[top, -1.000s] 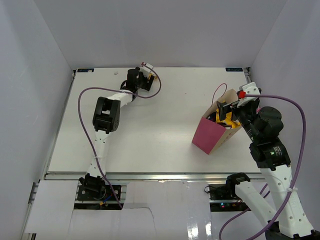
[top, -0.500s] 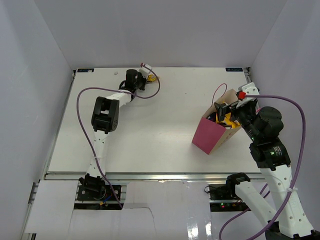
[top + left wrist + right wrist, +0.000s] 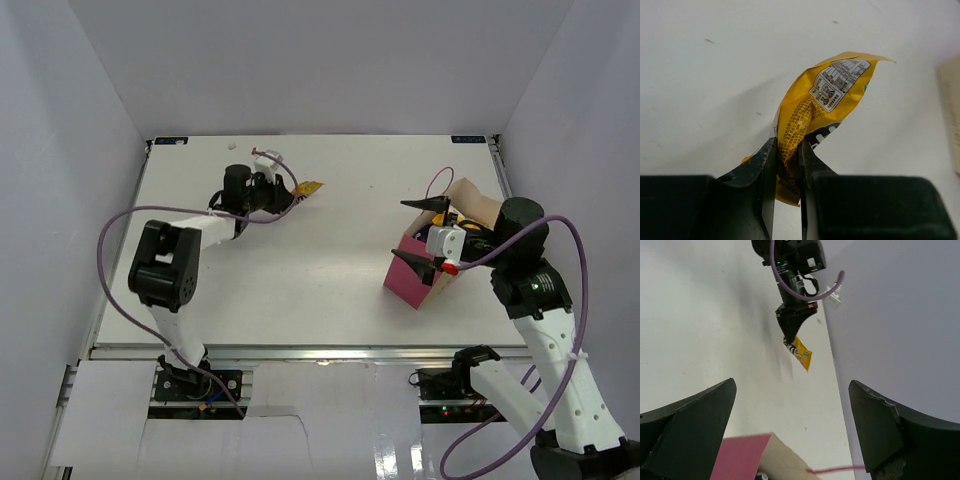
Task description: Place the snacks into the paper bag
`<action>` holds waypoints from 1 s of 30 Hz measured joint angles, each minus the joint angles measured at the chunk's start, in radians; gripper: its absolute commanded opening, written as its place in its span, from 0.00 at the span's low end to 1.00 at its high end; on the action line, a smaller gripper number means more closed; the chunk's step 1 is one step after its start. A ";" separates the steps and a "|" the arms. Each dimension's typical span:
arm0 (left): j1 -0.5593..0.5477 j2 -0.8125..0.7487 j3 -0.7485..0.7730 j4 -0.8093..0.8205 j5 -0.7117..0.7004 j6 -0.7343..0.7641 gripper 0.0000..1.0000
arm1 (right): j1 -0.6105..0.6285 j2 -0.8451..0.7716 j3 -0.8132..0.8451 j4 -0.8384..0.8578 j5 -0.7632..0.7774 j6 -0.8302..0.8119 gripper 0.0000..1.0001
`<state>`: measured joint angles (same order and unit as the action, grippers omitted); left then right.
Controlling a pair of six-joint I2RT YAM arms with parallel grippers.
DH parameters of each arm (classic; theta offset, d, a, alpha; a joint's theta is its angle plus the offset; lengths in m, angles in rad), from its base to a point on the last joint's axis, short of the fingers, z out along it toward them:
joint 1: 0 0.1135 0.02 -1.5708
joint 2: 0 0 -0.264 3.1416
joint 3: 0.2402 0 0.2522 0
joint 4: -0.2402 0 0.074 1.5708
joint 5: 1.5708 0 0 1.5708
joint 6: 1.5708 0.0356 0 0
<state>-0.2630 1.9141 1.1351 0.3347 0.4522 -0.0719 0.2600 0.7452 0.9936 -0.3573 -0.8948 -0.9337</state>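
Observation:
My left gripper [image 3: 287, 194] is shut on a yellow candy pack [image 3: 309, 187] and holds it just above the far left-middle of the table. In the left wrist view the pack [image 3: 826, 92] sticks up from between the pinched fingertips of that gripper [image 3: 787, 146]. The magenta paper bag [image 3: 412, 277] stands at the right with its tan mouth open; something yellow [image 3: 452, 217] shows inside. My right gripper [image 3: 417, 234] hovers open over the bag's left rim, nothing between its fingers. From the right wrist, the gripper [image 3: 792, 390] frames the bag's edge [image 3: 742, 455], the far pack [image 3: 802, 354] and the left gripper [image 3: 791, 324].
The white table [image 3: 300, 280] is walled in by pale panels on three sides. A thin pink cord handle [image 3: 438, 180] arches up from the bag. Purple cables [image 3: 120, 235] loop off both arms.
The left gripper has shut on the yellow pack at the far edge and carried it up and nearer. The right gripper has swung round over the bag to face left.

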 measured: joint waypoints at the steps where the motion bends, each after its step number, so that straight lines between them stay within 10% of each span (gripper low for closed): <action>1: 0.000 -0.065 -0.068 0.019 0.049 -0.033 0.00 | 0.001 0.034 0.008 -0.013 -0.053 -0.043 0.99; 12: -0.020 -0.589 -0.489 0.072 0.436 -0.245 0.00 | 0.243 0.454 0.194 -0.149 -0.204 -0.189 1.00; 30: -0.045 -0.952 -0.698 0.092 0.451 -0.390 0.00 | 0.502 0.626 0.228 -0.050 0.035 -0.071 0.93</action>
<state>-0.3080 0.9623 0.4374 0.4267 0.9028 -0.4622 0.7624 1.3708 1.2217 -0.4068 -0.8597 -1.0050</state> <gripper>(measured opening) 0.283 0.925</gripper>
